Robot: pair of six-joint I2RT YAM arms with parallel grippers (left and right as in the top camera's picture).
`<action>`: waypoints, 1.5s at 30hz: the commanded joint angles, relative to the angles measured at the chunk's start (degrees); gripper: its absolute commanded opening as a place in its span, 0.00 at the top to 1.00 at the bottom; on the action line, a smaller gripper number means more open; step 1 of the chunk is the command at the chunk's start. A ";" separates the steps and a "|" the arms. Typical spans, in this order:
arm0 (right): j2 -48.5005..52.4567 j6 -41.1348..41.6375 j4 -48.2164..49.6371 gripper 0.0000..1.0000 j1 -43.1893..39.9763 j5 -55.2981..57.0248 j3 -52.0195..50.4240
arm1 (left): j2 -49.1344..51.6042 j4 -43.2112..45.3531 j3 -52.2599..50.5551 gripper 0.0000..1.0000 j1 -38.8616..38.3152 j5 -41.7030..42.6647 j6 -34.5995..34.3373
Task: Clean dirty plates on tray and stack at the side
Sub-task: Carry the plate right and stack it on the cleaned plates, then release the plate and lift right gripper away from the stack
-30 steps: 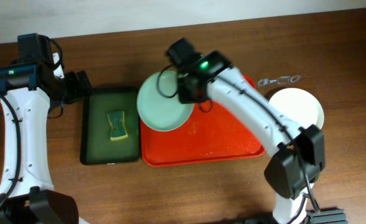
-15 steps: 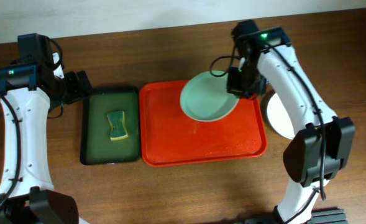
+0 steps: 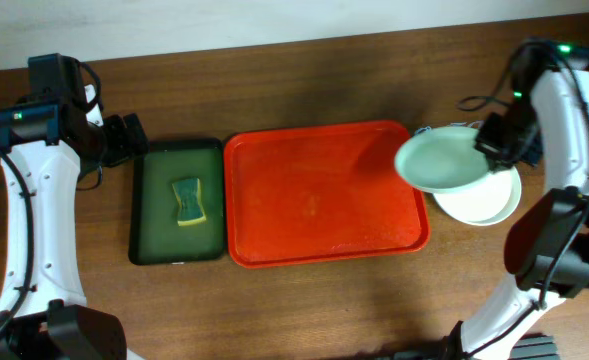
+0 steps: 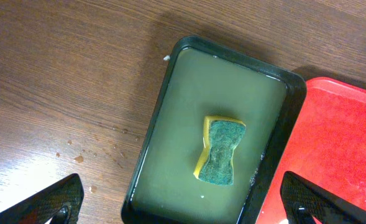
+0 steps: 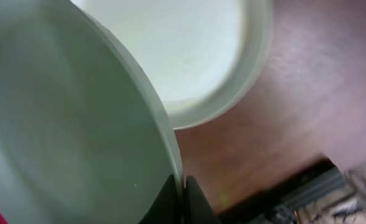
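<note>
Right gripper [image 3: 496, 140] is clamped tight on the rim of a pale mint plate [image 3: 439, 160]; the wrist view shows the 2 dark fingertips [image 5: 170, 202] pinched on that edge. The right arm [image 3: 564, 110] reaches along the table's right side, wrist turned inward, and carries the plate above the table [image 3: 324, 70]. The plate's hollow faces up. Its left edge overlaps the right rim of the red-orange tray [image 3: 324, 200], and its right part covers a white plate [image 3: 489, 203] lying on the wood just beside the tray. Whether that is 1 plate or a stack, I can't tell.

Left gripper [image 3: 124, 140] hangs wide open with nothing in it, above the far left corner of the dark green tray [image 3: 137, 215]. The left arm [image 3: 29, 200] stretches up the left edge of the table.

A sponge [image 4: 219, 151] lies in the green tray, green side up, lengthwise along the tray. The green tray's long axis runs front to back and the red-orange tray's runs left to right, the 2 sitting side by side, rims nearly touching.
</note>
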 commanded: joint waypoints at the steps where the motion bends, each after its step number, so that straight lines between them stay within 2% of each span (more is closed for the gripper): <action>1: -1.68 0.17 -1.70 0.96 -5.97 0.72 0.24 | 0.09 -0.02 0.15 0.01 0.09 0.63 -0.11; 7: -1.68 0.98 -2.08 0.96 -13.27 0.70 -0.57 | 0.09 -0.02 0.15 0.01 0.09 0.63 -0.13; 11: -1.68 4.28 -0.76 0.96 -14.43 0.76 -2.64 | 0.09 -0.04 0.15 0.01 0.09 0.63 -0.11; 18: -1.68 4.39 6.78 0.96 -14.40 0.94 -11.41 | 0.09 -0.02 0.15 0.01 0.09 0.63 -0.11; 20: -1.68 4.35 7.87 0.87 -14.40 0.94 -12.55 | 0.09 -0.02 0.15 0.01 0.09 0.63 -0.11; 21: -1.68 4.11 8.09 0.73 -14.40 0.94 -12.68 | 0.09 -0.02 0.15 0.01 0.09 0.63 -0.11; 22: -1.68 3.93 8.26 0.46 -14.36 0.94 -12.68 | 0.09 -0.02 0.15 0.01 0.09 0.63 -0.13; 23: -1.68 3.91 8.33 0.41 -14.36 0.94 -12.68 | 0.09 -0.02 0.15 0.01 0.09 0.63 -0.11; 26: -1.68 0.79 8.52 0.39 -14.32 0.68 -12.68 | 0.09 -0.04 0.15 0.01 0.09 0.63 -0.13; 29: -1.68 0.26 8.35 0.27 -14.32 0.50 -12.68 | 0.09 -0.02 0.15 0.01 0.09 0.63 -0.11; 33: -1.68 -0.50 6.45 0.25 -14.12 -0.15 -12.90 | 0.09 -0.02 0.15 0.01 0.09 0.63 -0.13; 35: -1.68 -6.40 5.62 0.30 -13.03 -3.19 -12.90 | 0.09 -0.02 0.15 0.01 0.09 0.63 -0.13; 38: -1.70 -11.21 5.62 0.31 -9.86 -4.11 -13.22 | 0.09 -0.02 0.15 0.01 0.09 0.63 -0.11; 42: -1.70 -14.88 6.75 0.31 -1.73 -4.04 -14.36 | 0.09 -0.02 0.15 0.01 0.09 0.63 -0.11; 45: -1.70 -16.35 9.90 0.36 4.79 -4.07 -16.63 | 0.09 -0.02 0.15 0.01 0.09 0.63 -0.13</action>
